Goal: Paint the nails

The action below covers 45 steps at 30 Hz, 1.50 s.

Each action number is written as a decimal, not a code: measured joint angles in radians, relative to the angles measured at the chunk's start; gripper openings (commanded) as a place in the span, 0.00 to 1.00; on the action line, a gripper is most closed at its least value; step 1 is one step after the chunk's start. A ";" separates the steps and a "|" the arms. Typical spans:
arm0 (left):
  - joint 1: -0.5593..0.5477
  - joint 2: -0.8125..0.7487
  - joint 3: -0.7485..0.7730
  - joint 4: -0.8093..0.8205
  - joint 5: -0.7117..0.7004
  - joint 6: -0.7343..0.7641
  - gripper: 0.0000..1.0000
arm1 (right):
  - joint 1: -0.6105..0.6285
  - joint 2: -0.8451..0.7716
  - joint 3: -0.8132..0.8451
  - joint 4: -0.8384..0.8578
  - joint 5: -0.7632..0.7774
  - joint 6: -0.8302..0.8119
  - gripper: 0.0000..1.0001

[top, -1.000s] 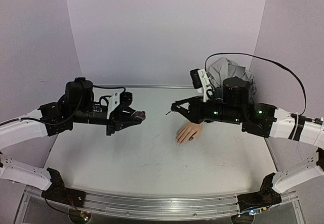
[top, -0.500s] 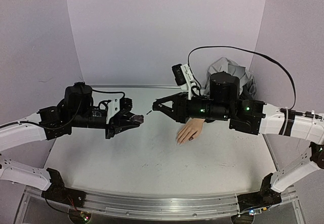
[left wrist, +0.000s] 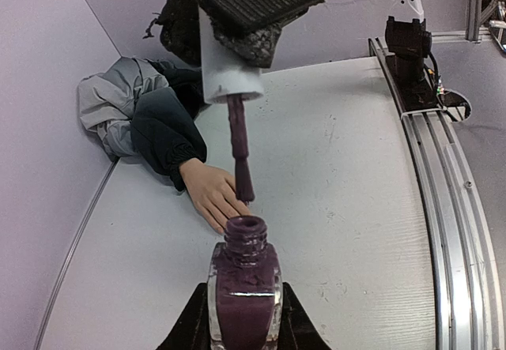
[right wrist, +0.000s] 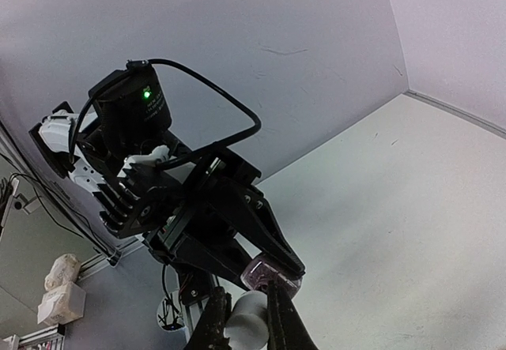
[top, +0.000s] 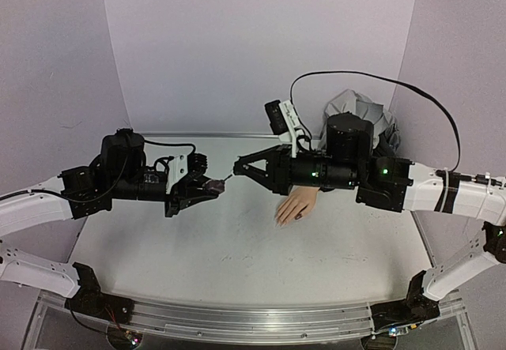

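The left claw (top: 207,184) is clamping the open polish bottle (left wrist: 243,291) above the table (top: 198,255), neck pointing at the incoming brush so the mouth is easy to reach. The right claw (top: 241,167) is pinching the white cap (left wrist: 231,69), and the brush (left wrist: 239,156) is lining up with its tip just over the bottle's mouth. That looks like a dip for paint. The mannequin hand (top: 296,205) is lying flat on the table under the right arm, its navy sleeve (left wrist: 162,133) trailing back. The nails (top: 300,217) are waiting at its fingertips, one showing dark, well apart from the brush. Loading comes first, I'd judge, then painting.
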 measured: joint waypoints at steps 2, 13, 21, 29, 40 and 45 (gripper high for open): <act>0.000 0.000 0.000 0.000 0.000 0.000 0.00 | 0.002 0.000 0.000 0.000 0.000 0.000 0.00; 0.000 0.000 0.000 0.000 0.000 0.000 0.00 | 0.006 0.016 0.000 0.002 0.000 -0.003 0.00; 0.000 0.000 0.000 0.000 0.001 0.000 0.00 | 0.010 0.037 0.000 0.004 0.000 -0.004 0.00; 0.000 0.000 0.000 0.000 0.005 -0.002 0.00 | 0.026 0.074 0.017 0.015 0.019 -0.004 0.00; 0.002 0.000 -0.001 -0.029 -0.026 -0.020 0.00 | 0.065 0.138 0.035 0.029 0.132 0.026 0.00; 0.016 0.000 -0.042 -0.031 -0.116 -0.064 0.00 | 0.099 0.225 0.048 0.087 0.307 0.221 0.00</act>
